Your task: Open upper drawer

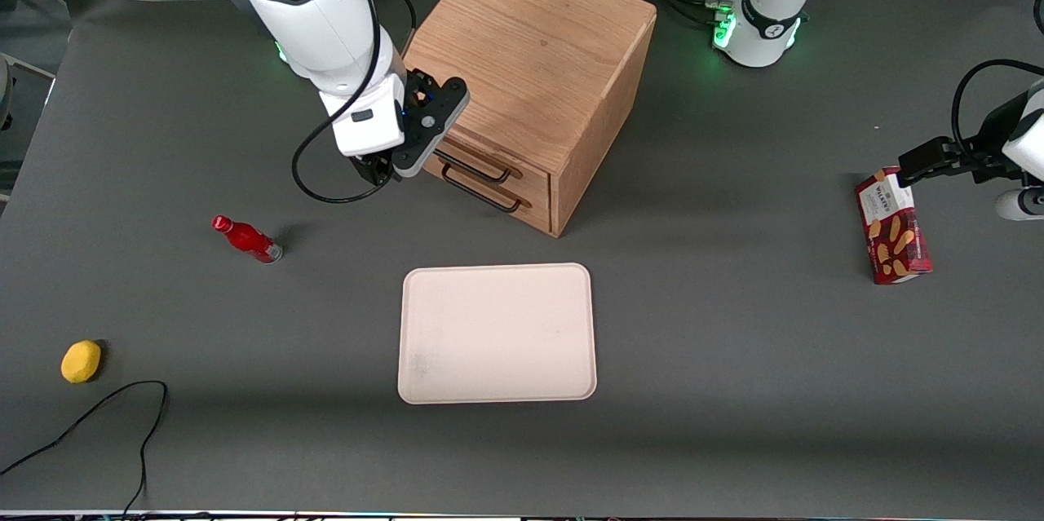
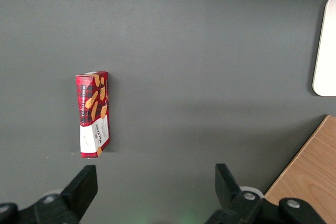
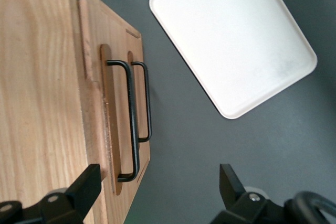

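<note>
The wooden cabinet (image 1: 534, 56) stands at the back middle of the table. Its upper drawer (image 1: 532, 173) sits flush in the front, with its black bar handle (image 1: 477, 167) just above the lower drawer's handle (image 1: 481, 193). My right gripper (image 1: 377, 170) hangs open at the cabinet's front corner toward the working arm's end, close to the handle ends and holding nothing. In the right wrist view the upper drawer (image 3: 113, 129) and its handle (image 3: 132, 119) lie ahead of the gripper (image 3: 157, 179). One finger (image 3: 86, 182) shows over the cabinet's top edge, the other (image 3: 228, 179) over bare table.
A cream tray (image 1: 497, 333) lies in front of the cabinet, nearer the front camera. A red bottle (image 1: 247, 238), a yellow fruit (image 1: 81, 361) and a black cable (image 1: 98, 415) lie toward the working arm's end. A red biscuit box (image 1: 893, 236) lies toward the parked arm's end.
</note>
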